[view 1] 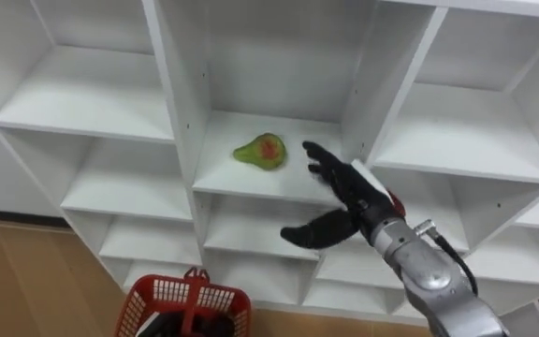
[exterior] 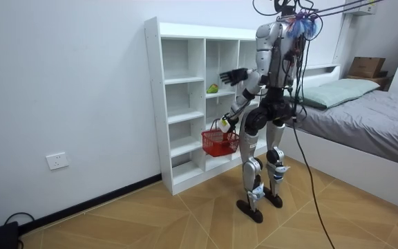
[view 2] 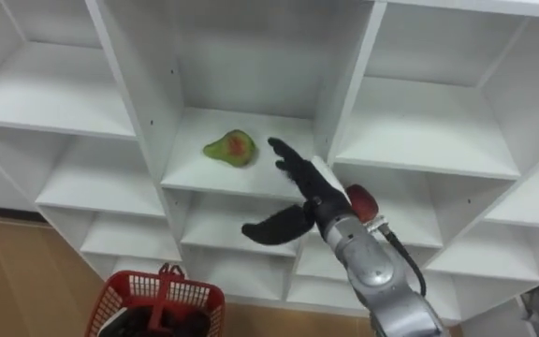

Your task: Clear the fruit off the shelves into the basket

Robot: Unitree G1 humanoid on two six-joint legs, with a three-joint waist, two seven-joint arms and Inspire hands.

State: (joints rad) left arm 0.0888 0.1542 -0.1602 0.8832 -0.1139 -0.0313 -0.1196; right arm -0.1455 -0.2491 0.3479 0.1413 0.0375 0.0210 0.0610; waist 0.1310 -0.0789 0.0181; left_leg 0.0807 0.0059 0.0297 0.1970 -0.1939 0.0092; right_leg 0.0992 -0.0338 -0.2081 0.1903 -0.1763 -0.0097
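With the right hand [view 1: 352, 197] spread open just beside the green-red fruit [view 1: 261, 151], probably a pear, on the closet's middle shelf [view 1: 225, 178], it should reach left, close around it, then lower toward the red basket [view 1: 187, 301].

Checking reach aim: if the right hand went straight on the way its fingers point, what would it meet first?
Probably the fruit, just ahead of the open right hand, though depth is unclear.

My basket [view 1: 144, 309] is cut off at the bottom edge, dark blob inside I can't make out; room view's fruit [exterior: 213, 88] is a speck.
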